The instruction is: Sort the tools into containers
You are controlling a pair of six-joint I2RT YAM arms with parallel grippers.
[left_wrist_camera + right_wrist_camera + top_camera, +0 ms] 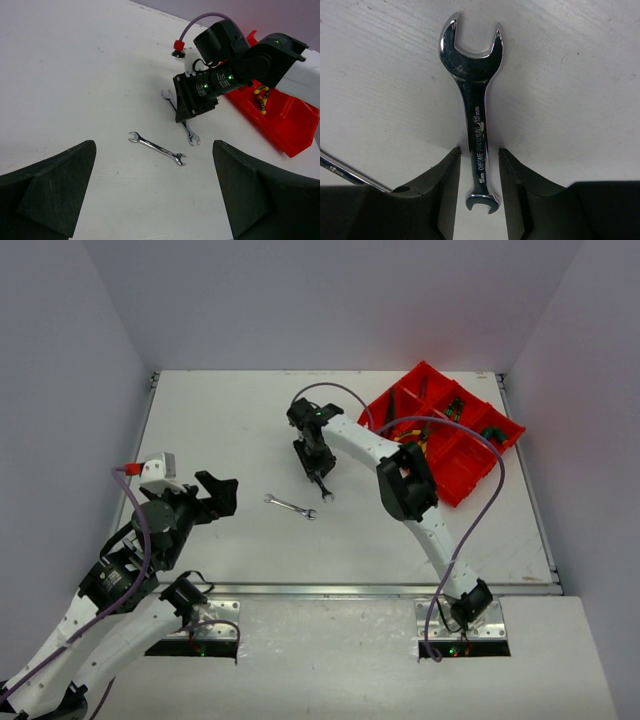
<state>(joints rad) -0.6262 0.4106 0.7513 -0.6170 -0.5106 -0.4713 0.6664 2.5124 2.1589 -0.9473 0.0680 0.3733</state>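
Presently, the left arm sits folded low over the near-left part of the counter [220, 420], its forearm angled toward the centre. The left tool [216, 493] hangs above the surface with its fingers wide apart and nothing between them. Its wrist view shows only the two finger ends of that tool; the rest of it is cut off by the frame.

A wrench [290, 506] lies flat near the middle of the counter, ahead of that tool and touched by neither arm.

Just right of it, the right arm reaches from its base, elbow raised and wrist turned down. The right tool [318, 472] stands astride a second wrench [323, 490], which lies flat on the counter. In the wrist view the fingers [442, 190] flank its shank with a thin gap on each side: nearly together, not clamped. A silver sliver at that view's lower left is cut off and is the shank of the other wrench.

The tray [465, 490] sits at the far right, set diagonally. The arm and its cable hide part of it. A yellow-and-black handle [261, 98] shows inside; the other contents are too small to tell.
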